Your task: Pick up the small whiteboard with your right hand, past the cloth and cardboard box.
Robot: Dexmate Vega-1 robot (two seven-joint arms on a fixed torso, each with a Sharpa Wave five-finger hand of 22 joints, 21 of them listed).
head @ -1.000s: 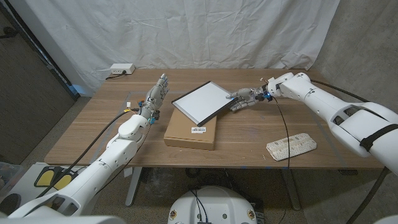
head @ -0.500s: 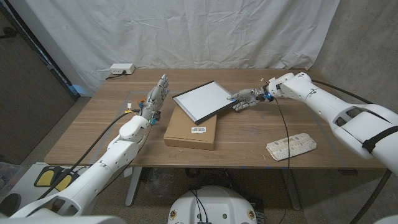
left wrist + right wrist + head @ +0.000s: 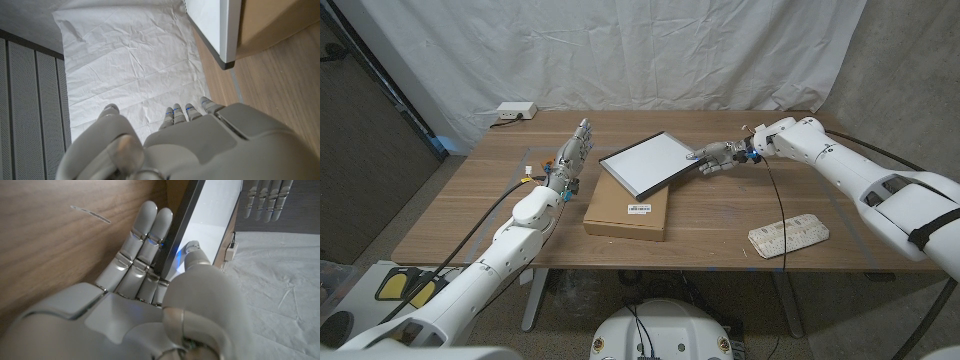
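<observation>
The small whiteboard [image 3: 645, 163], white with a dark frame, lies tilted across the far end of the cardboard box [image 3: 628, 211]. My right hand [image 3: 718, 158] grips its right edge. In the right wrist view the thumb [image 3: 196, 255] presses the white face [image 3: 212, 215] and the fingers [image 3: 142, 240] reach under the frame. My left hand [image 3: 572, 155] stands upright left of the board with fingers straight, holding nothing. The left wrist view shows that hand [image 3: 190, 145] near a board corner [image 3: 212, 25] and the box [image 3: 270, 20]. The folded cloth [image 3: 788, 234] lies at the near right.
A white power strip [image 3: 515, 111] with a cable sits at the table's back left corner. A white sheet hangs behind the table. My left hand's fingers [image 3: 267, 197] show beyond the board in the right wrist view.
My right hand and the board have barely moved. The left hand has stayed put.
</observation>
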